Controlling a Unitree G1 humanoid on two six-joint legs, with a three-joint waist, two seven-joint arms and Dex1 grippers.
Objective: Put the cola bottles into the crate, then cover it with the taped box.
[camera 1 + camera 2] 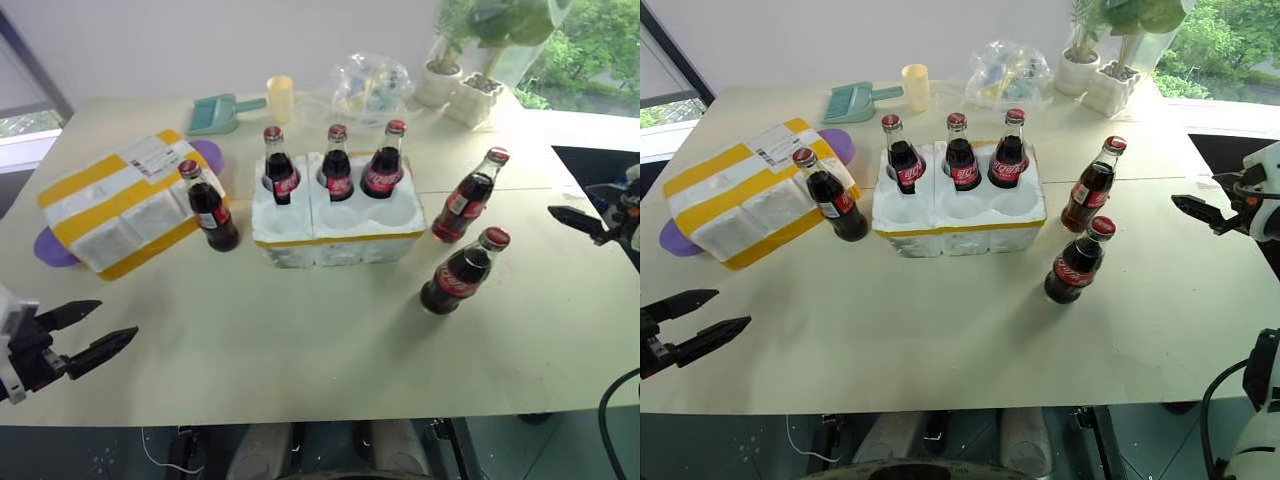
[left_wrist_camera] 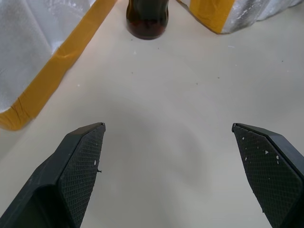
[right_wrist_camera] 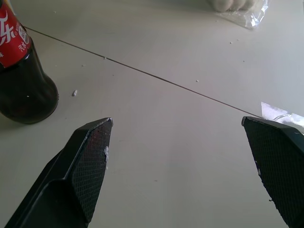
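The left gripper [image 1: 95,330] hangs over the near left corner of the table [image 1: 300,350] with its two black fingers spread wide and nothing between them. The left wrist view gives what the head views cannot: straight ahead of the fingers [image 2: 78,164] lies bare tabletop, then the dark base of one cola bottle [image 2: 147,21], with taped styrofoam on either side of it. From the head views that is the lone bottle [image 1: 210,207] standing just beside the taped box [image 1: 120,205], between the box and the crate [image 1: 335,225]; the box lies beyond the left fingers and well apart from them, resting on something purple [image 1: 50,250] that I cannot identify.

The right gripper [image 1: 1210,212] is at the table's right edge, fingers likewise wide apart and empty. Its wrist view shows a thin seam line [image 3: 156,78] running across the tabletop ahead of the fingers [image 3: 88,166], and one bottle [image 3: 21,76] standing just off one fingertip, not touching. The head views place two bottles [image 1: 470,195] [image 1: 462,272] loose on the table between the right gripper and the crate.

Farther out, the crate holds three bottles [image 1: 335,165] upright in its far row of wells; the near row is unfilled. Behind it stand a yellow cup [image 1: 281,98], a teal dustpan [image 1: 220,113], a clear plastic bag [image 1: 368,85] and two potted plants [image 1: 455,80].
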